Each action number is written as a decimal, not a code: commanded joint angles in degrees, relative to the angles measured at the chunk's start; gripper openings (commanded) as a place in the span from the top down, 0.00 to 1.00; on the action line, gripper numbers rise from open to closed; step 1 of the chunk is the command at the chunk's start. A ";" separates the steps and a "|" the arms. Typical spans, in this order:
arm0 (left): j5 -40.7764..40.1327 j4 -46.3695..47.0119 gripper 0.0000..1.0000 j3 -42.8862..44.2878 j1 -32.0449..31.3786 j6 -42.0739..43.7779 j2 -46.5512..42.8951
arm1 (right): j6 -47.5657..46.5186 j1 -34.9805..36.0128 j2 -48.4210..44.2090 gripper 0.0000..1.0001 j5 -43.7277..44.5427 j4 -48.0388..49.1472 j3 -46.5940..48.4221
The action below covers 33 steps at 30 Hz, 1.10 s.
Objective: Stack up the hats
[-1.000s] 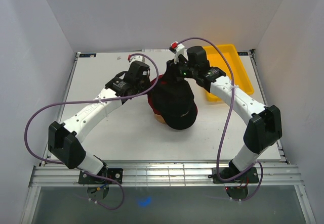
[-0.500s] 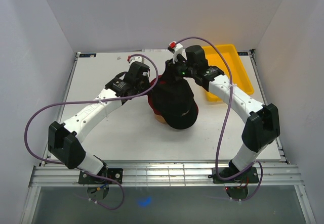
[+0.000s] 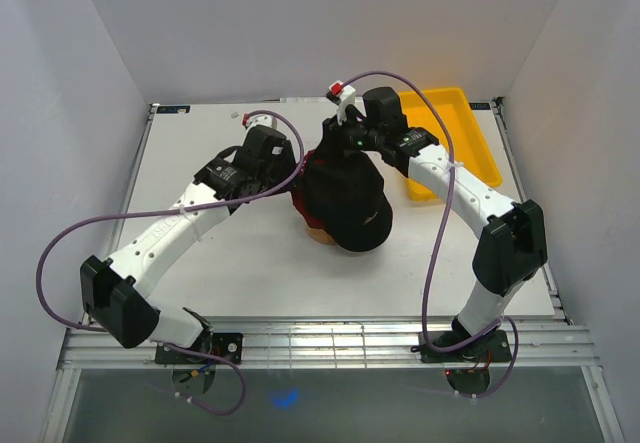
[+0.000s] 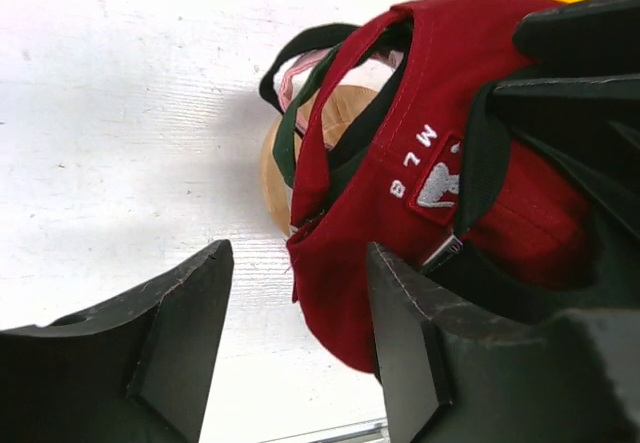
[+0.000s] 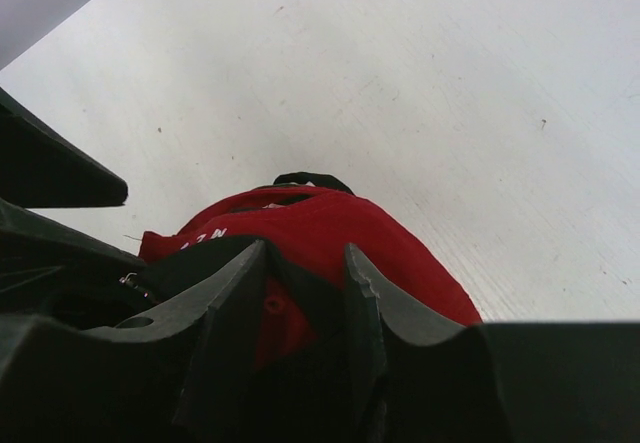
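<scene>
Left arm: white-and-black left arm (image 3: pixel 175 225), elbow low by its base, forearm reaching forward and inward.
Left claw: black two-finger left claw (image 4: pixel 297 338), fingers spread wide.
Right arm: white-and-black right arm (image 3: pixel 468 195), elbow raised, forearm reaching inward.
Right claw: black two-finger right claw (image 5: pixel 300 293), fingers close together with a narrow gap; grip unclear.

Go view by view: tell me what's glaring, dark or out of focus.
Top external: even, sharp light; the black hat is a near-featureless dark mass. Left wrist: the table glares white, the logo on the red hat is crisp, the left gripper is dark. Right wrist: the right gripper looms dark and soft, filling the bottom.
</scene>
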 commanded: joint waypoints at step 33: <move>15.56 7.78 0.36 -2.22 6.61 3.36 -0.27 | -3.55 0.39 7.15 0.57 -1.04 -15.95 0.94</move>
